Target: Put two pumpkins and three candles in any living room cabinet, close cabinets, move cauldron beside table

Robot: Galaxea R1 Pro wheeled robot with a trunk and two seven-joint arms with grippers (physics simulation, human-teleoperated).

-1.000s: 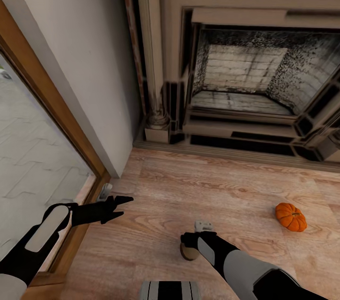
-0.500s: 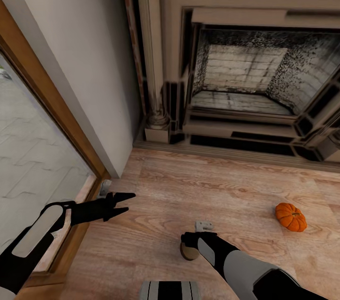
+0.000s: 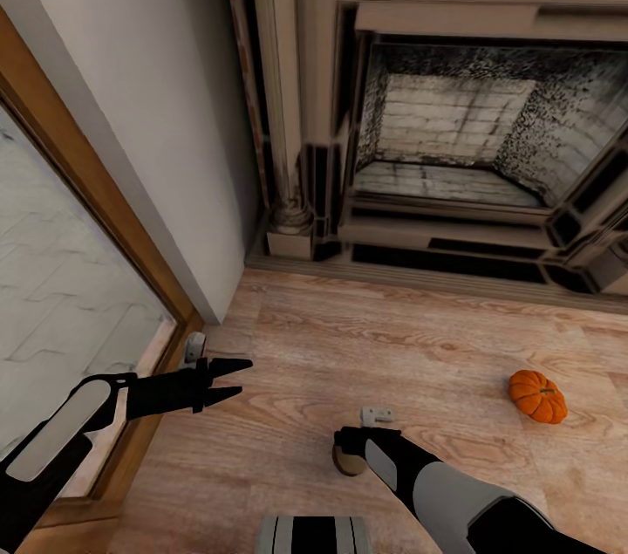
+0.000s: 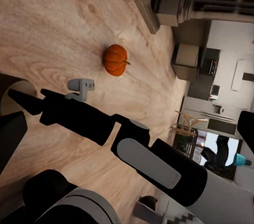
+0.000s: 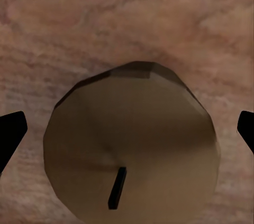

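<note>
A tan candle (image 3: 349, 460) stands upright on the wooden floor, near the robot's base. My right gripper (image 3: 351, 446) hangs right over it, open. In the right wrist view the candle's top with its dark wick (image 5: 132, 150) sits between the two fingertips (image 5: 10, 134), with a gap on each side. An orange pumpkin (image 3: 538, 396) lies on the floor to the right, in front of the fireplace, and it is also in the left wrist view as the pumpkin (image 4: 115, 59). My left gripper (image 3: 228, 379) is open and empty above the floor at the left.
A stone fireplace (image 3: 453, 144) with a raised hearth step fills the wall ahead. A grey wall corner (image 3: 174, 144) and a glass door in a wooden frame (image 3: 131, 257) stand close on the left. Open wooden floor (image 3: 410, 345) lies between the fireplace and me.
The left arm has stretched slightly forward and right. The right gripper has stayed over the candle. The head view has tilted a little.
</note>
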